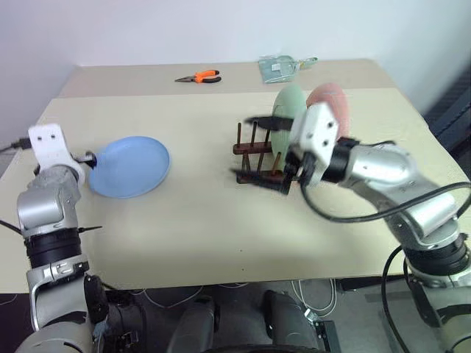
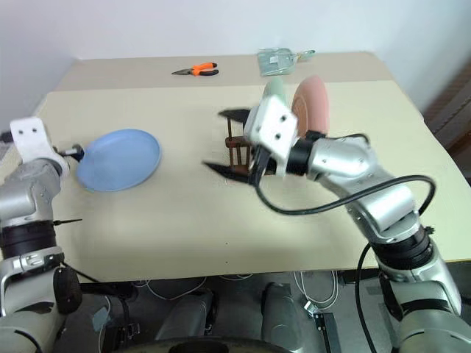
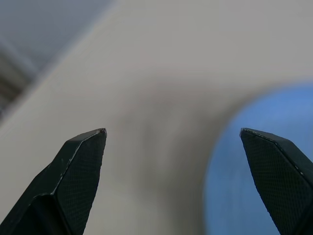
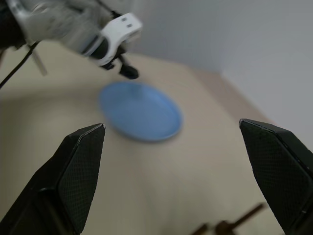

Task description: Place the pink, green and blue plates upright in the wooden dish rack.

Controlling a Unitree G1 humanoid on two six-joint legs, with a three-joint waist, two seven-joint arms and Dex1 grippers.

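The light blue plate [image 1: 130, 167] lies flat on the left part of the table. My left gripper [image 1: 89, 157] is at its left rim, open, with nothing between its fingers [image 3: 80, 161]. The green plate [image 1: 289, 103] and the pink plate [image 1: 333, 99] stand upright side by side in the dark wooden dish rack [image 2: 235, 142]. My right gripper [image 2: 213, 140] hovers in front of the rack's left end, pointing toward the blue plate [image 4: 139, 112], open and empty.
Orange-handled pliers [image 1: 199, 76] and a pale packet [image 1: 280, 68] lie near the table's far edge. The beige table [image 1: 221, 228] runs to a near edge just in front of me. A cable loops from my right arm.
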